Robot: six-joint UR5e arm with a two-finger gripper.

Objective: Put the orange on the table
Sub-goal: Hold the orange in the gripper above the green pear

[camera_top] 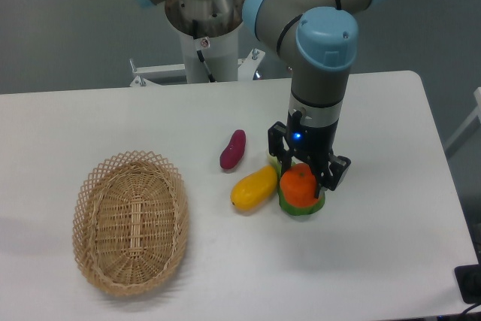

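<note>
The orange (299, 184) is sitting between the fingers of the gripper (304, 183), and it appears to be held in the air well above a green fruit (302, 206) rather than on the counter (376, 231) itself (only a green rim is showing beneath it, so the gap between the two is hard to tell). The gripper is looking clamped on the orange, its dark fingers flanking it on both sides, though the contact itself is partly hidden.

What is worrying here is the height. If the gripper is opening where it is, the orange is likely dropping onto the rounded green fruit and rolling off in a direction nobody is choosing, perhaps off toward the counter edge on the near side. A shallow grip is also risking a slip, since the orange is round and smooth-skinned.

Just beside the gripper, on the side toward the basket, a yellow elongated fruit (254, 188) is lying close to the green one, possibly touching it. Any travel that way is risking a knock. Beyond it, farther from the gripper, a small purple fruit (232, 149) is lying apart from the rest. The wicker basket (130, 221) is standing well away on that same side and is not getting in the way.

On the gripper's other side, away from the fruits, bare counter is showing, so that is seeming the safer place to set the orange down.
</note>
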